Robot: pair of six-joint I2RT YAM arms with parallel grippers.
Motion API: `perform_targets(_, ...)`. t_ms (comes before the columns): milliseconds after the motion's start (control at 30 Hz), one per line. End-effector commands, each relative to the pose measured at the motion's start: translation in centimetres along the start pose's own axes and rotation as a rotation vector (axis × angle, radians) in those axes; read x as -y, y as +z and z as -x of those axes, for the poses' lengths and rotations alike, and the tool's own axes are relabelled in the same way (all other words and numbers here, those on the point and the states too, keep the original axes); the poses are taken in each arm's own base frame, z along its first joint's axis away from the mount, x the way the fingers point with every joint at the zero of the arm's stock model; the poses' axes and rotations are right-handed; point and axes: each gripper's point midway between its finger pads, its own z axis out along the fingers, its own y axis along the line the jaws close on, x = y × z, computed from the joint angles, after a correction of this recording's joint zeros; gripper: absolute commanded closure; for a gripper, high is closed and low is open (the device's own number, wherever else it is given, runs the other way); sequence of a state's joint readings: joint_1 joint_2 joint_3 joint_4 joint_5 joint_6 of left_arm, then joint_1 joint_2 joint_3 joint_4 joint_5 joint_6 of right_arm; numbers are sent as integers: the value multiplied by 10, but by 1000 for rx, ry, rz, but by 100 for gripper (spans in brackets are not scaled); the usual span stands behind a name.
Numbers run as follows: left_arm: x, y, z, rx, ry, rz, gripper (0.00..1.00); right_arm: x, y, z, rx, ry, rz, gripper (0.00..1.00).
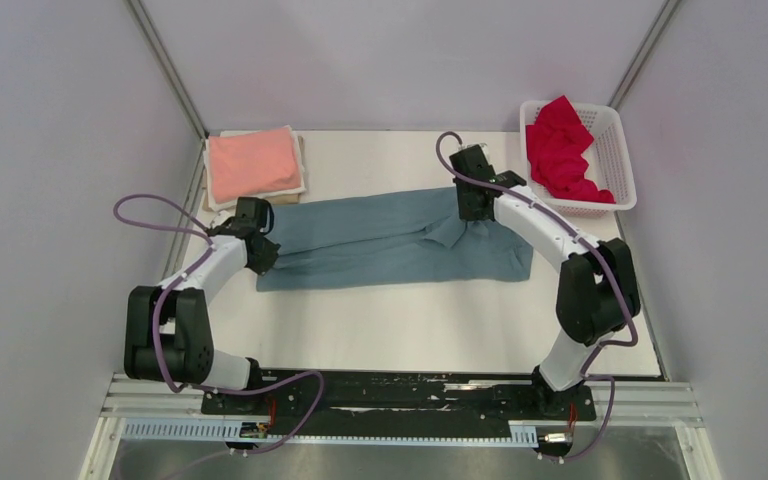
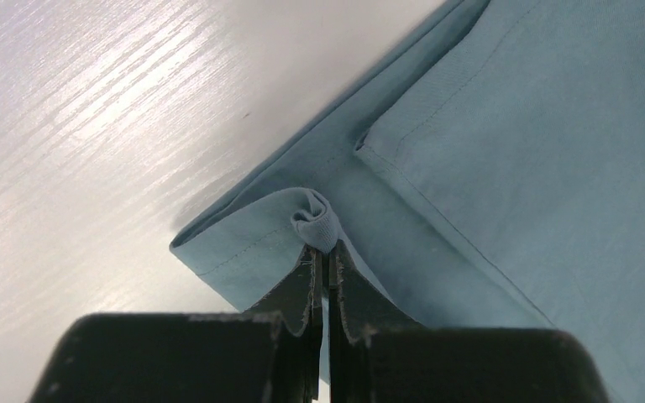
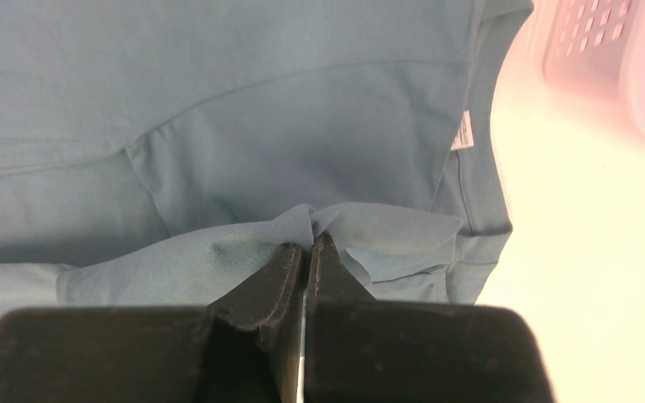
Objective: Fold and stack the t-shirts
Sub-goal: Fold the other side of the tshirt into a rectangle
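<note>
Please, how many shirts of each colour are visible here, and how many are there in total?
grey-blue shirt: 1
pink shirt: 1
red shirt: 1
Total: 3
The pale cloth under the pink shirt is not counted, because its kind is unclear.

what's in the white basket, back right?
A crumpled red t-shirt fills most of the basket, with one fold reaching the far rim. Whatever lies beneath it is covered, so I can't tell.
</note>
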State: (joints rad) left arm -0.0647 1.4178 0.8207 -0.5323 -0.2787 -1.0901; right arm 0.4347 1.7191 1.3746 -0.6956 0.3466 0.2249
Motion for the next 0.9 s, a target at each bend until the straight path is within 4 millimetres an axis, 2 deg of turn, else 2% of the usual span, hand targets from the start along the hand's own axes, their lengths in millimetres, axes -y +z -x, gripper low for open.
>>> perform_targets(0,-2,-9,15,59,-20,-10,100,-2,2,39,94,-18,14,100)
perform_targets(267,-6,-9,16,84,-60,-12,100,-2,24,55,83,-31,31,98)
perform_targets(333,-6,-6,16,78,-59,0,96,-6,33,55,68,-40,44,97)
perform_targets(433,-6,2,13,56,-51,29,77,-13,52,62,54,-51,58,93)
perform_targets(467,-4,2,14,57,-52,30,57,-14,60,66,52,-52,62,92)
perform_targets(500,-4,3,14,53,-49,40,45,-16,68,73,54,-57,70,90)
perform_targets(533,-1,2,17,58,-51,31,29,-17,76,85,69,-52,71,86)
perform_targets(567,2,0,18,60,-51,23,23,-17,86,98,85,-42,71,80)
perform_targets(600,5,-3,21,66,-52,11,10,-17,93,116,115,-32,68,69)
perform_targets(633,8,-7,24,71,-50,-8,5,-14,98,133,141,-12,60,51)
perform_targets(667,11,-12,27,79,-53,-23,1,-14,97,150,165,9,60,34)
perform_targets(700,15,-20,31,90,-52,-45,1,-13,93,158,165,23,59,27)
perform_targets(733,16,-24,33,96,-52,-57,0,-12,84,167,184,34,62,24)
perform_targets(767,17,-32,37,109,-53,-80,0,-14,77,168,190,46,75,22)
perform_targets(800,17,-36,38,114,-52,-88,0,-13,58,174,217,66,94,13)
perform_targets(867,18,-46,42,129,-39,-118,0,-9,44,158,217,92,106,2)
